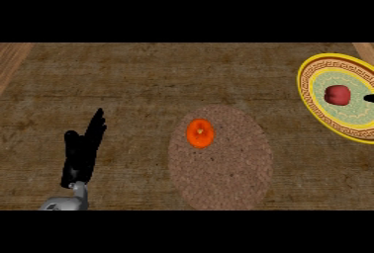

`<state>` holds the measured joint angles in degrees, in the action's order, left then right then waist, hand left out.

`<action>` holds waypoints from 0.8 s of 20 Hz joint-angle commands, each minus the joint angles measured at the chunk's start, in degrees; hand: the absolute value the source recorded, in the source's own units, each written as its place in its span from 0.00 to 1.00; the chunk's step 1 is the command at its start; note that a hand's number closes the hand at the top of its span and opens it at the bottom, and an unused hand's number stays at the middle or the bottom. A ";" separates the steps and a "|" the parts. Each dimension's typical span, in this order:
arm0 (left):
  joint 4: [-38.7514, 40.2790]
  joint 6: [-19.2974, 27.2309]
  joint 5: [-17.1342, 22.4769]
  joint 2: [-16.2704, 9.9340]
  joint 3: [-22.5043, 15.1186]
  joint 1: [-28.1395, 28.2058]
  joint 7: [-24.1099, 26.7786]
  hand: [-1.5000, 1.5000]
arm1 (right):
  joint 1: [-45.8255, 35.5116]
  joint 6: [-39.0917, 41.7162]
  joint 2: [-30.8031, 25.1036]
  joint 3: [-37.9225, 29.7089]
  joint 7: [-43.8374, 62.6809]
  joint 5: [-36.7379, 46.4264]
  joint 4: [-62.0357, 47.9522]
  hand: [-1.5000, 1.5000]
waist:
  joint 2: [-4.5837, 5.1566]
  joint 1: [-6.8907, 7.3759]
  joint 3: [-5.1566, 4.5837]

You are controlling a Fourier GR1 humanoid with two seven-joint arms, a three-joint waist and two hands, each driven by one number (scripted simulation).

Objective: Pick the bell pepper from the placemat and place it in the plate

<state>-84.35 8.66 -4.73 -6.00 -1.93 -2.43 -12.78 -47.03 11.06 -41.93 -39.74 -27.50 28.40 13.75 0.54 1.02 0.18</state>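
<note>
Bell pepper (338, 94): one, on plate (321, 106) | placemat (226, 173): one, orange item (200, 133) | left robot hand (82, 153): fingers straight

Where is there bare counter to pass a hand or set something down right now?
Bare counter runs across the top, above the placemat, and between the left hand and the placemat. The lower placemat, below the orange item, is also free. It is crowded at the right edge: the plate holds a red item, with a black tip beside it.
</note>
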 commanded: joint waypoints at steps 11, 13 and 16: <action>-5.34 -1.56 0.04 -0.74 -0.41 1.07 -4.05 0.50 | 4.11 8.53 -1.90 -1.50 -7.84 -5.73 -1.30 0.00 | 0.03 0.77 0.00; -2.64 1.36 -2.63 2.35 -2.61 -0.01 -3.05 0.50 | 4.94 6.83 0.09 -1.67 -10.75 -6.29 -1.29 0.00 | 0.16 0.76 0.02; 1.56 -0.66 -0.86 0.06 0.66 -0.14 1.76 0.50 | 5.02 2.61 1.03 -0.73 -10.54 -5.19 -1.93 0.00 | 0.42 1.17 0.03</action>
<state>-85.46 8.15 -5.30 -5.84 -1.82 -2.50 -13.48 -41.95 16.96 -42.34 -41.21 -37.22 22.81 12.12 0.77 1.85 0.20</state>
